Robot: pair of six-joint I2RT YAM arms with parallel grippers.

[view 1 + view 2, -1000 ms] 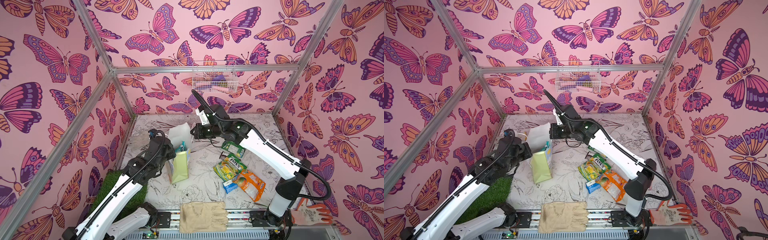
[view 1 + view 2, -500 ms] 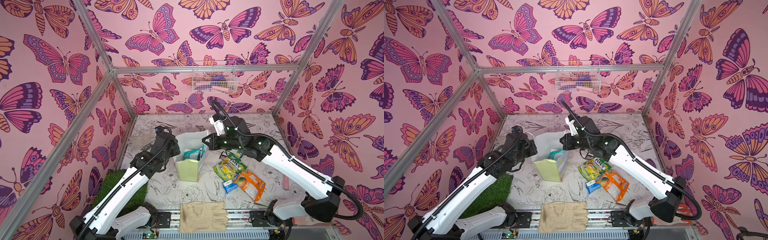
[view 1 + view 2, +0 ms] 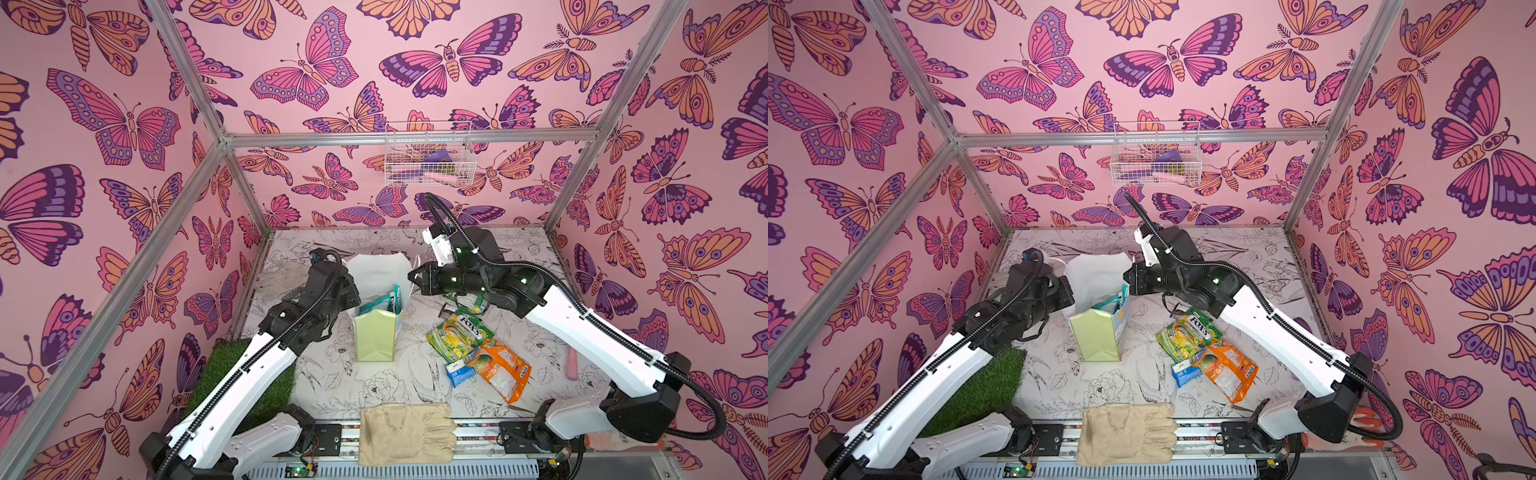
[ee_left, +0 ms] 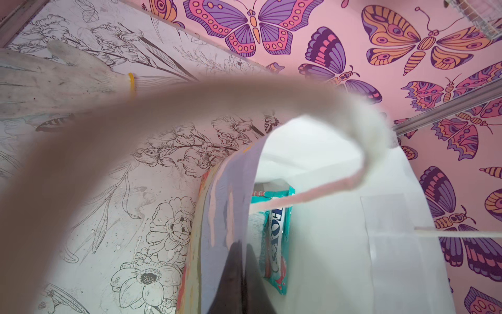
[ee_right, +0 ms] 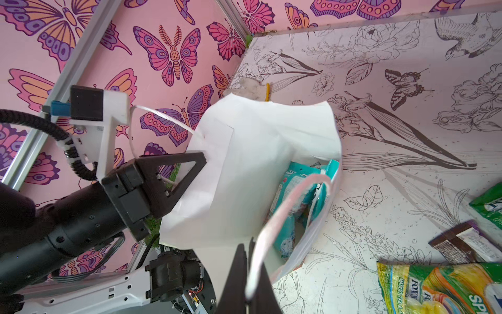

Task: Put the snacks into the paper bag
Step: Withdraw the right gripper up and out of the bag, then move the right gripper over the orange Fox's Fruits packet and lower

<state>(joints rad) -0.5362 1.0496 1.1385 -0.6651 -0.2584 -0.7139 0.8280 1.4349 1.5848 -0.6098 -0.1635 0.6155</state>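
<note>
Pincers clenched: left pincer [image 4: 243, 280] on paper bag [image 3: 374, 336] rim, right pincer [image 5: 250, 282] on cord handle [image 5: 274, 217], spreading mouth for snacks [image 3: 459, 334].

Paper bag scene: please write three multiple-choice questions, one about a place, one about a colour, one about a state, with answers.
1. The teal packet is: A. under the paper bag; B. inside the paper bag; C. behind the paper bag.
2. The bag's near side panel is: A. pale yellow-green; B. red; C. black.
3. The paper bag is: A. lying flat; B. folded shut; C. upright, mouth open.
Answers: B, its teal top shows in the bag's mouth; A, that colour shows in both top views; C, it stands on its base with the rim spread.
</note>
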